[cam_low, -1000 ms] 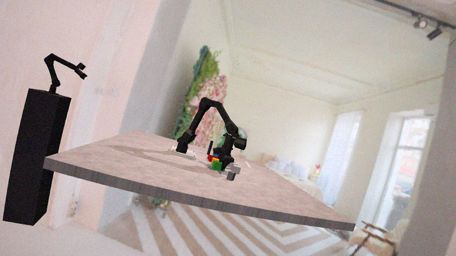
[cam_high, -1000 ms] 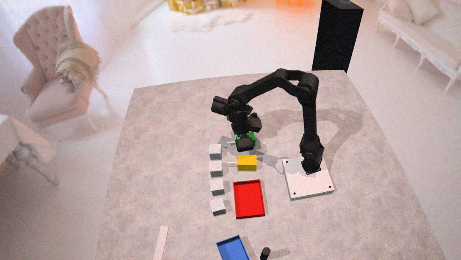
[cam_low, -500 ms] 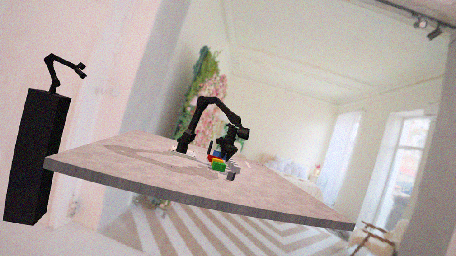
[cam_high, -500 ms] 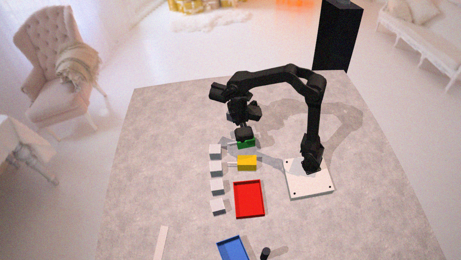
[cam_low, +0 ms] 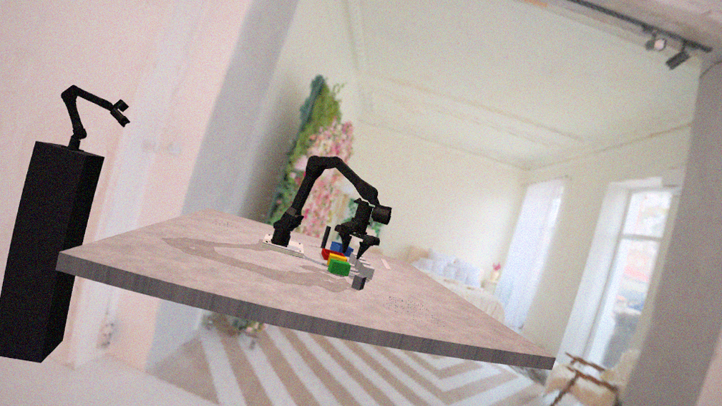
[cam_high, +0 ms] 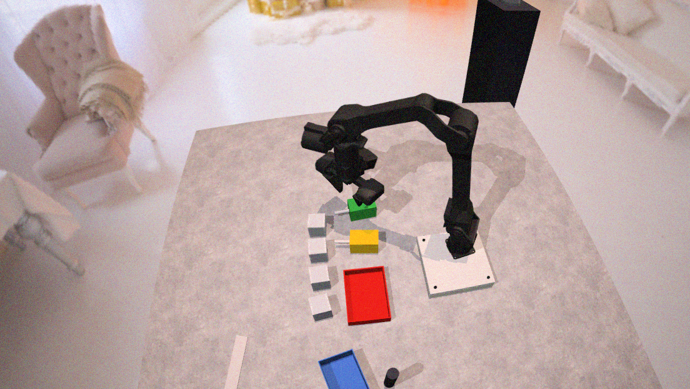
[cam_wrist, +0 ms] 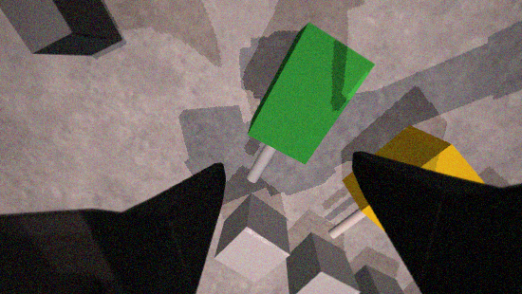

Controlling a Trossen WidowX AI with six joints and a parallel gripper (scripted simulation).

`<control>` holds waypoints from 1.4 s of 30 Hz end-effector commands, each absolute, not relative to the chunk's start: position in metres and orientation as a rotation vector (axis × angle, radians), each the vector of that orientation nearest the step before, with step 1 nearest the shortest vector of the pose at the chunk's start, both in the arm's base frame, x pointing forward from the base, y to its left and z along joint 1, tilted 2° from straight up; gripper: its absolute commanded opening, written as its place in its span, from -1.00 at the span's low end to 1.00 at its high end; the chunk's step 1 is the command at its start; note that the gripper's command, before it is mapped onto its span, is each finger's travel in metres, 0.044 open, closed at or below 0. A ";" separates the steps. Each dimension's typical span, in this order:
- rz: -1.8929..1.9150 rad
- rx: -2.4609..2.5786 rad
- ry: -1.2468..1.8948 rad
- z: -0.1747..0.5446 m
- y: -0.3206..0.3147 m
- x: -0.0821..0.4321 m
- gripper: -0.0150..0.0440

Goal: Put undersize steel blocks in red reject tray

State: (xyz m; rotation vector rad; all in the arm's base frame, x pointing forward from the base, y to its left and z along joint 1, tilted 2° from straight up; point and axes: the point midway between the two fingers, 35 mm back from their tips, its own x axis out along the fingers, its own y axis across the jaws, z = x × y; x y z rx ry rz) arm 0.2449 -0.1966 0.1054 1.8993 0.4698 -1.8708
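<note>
The green gauge [cam_high: 362, 211] [cam_low: 339, 267] [cam_wrist: 310, 95] lies on the table, its thin pin pointing toward the row of blocks. My gripper [cam_high: 350, 195] [cam_low: 352, 253] [cam_wrist: 287, 165] is open and empty above it, turned at an angle to it. Several pale steel blocks stand in a row, the nearest block [cam_high: 316, 222] [cam_wrist: 252, 251] just beyond the pin. Another block [cam_low: 358, 282] [cam_wrist: 40, 28] stands apart past the row's end; the arm hides it in the top view. The red tray [cam_high: 367, 294] is empty. Hole sizes cannot be seen.
A yellow gauge [cam_high: 364, 241] [cam_wrist: 456, 161] with its own pin lies between the green gauge and the red tray. A blue tray [cam_high: 345, 371], a black cylinder [cam_high: 391, 376] and a pale strip [cam_high: 236, 362] are farther along. The arm stands on a white base plate [cam_high: 458, 277].
</note>
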 end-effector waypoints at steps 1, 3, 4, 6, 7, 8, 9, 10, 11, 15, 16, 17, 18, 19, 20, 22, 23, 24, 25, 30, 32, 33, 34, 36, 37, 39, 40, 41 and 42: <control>-1.414 1.407 0.967 0.113 -0.196 0.265 0.61; -1.271 1.252 1.083 0.114 -0.196 0.271 0.61; -1.198 1.173 1.135 0.114 -0.195 0.273 0.61; -1.096 1.062 1.202 0.115 -0.194 0.278 0.61; -1.056 1.020 1.226 0.115 -0.194 0.279 0.61; -1.015 0.975 1.250 0.116 -0.193 0.282 0.61; -0.975 0.932 1.271 0.116 -0.193 0.283 0.61; -0.934 0.889 1.292 0.116 -0.193 0.284 0.61; -0.894 0.845 1.312 0.116 -0.192 0.286 0.61; -0.729 0.670 1.384 0.117 -0.191 0.292 0.61; -0.687 0.626 1.399 0.117 -0.190 0.294 0.61; -0.646 0.582 1.414 0.117 -0.190 0.295 0.61; -0.602 0.536 1.428 0.118 -0.189 0.297 0.61; -0.561 0.492 1.440 0.118 -0.189 0.299 0.61; -0.519 0.448 1.452 0.118 -0.189 0.300 0.61; -0.435 0.359 1.473 0.118 -0.188 0.302 0.61; -0.391 0.312 1.483 0.118 -0.187 0.305 0.61; -0.348 0.268 1.491 0.119 -0.187 0.306 0.61; -0.306 0.223 1.498 0.119 -0.186 0.307 0.61; -0.092 0.000 1.522 0.119 -0.184 0.314 0.61; -0.007 -0.090 1.525 0.119 -0.183 0.317 0.61; 0.038 -0.136 1.526 0.120 -0.183 0.319 0.61; 0.081 -0.180 1.525 0.120 -0.182 0.320 0.61; 0.166 -0.268 1.521 0.120 -0.181 0.322 0.61; 0.208 -0.312 1.518 0.120 -0.181 0.324 0.61; 0.294 -0.402 1.509 0.120 -0.180 0.327 0.61; 0.337 -0.446 1.504 0.120 -0.179 0.328 0.61; 0.379 -0.489 1.497 0.120 -0.179 0.329 0.61; 0.422 -0.533 1.490 0.120 -0.178 0.330 0.61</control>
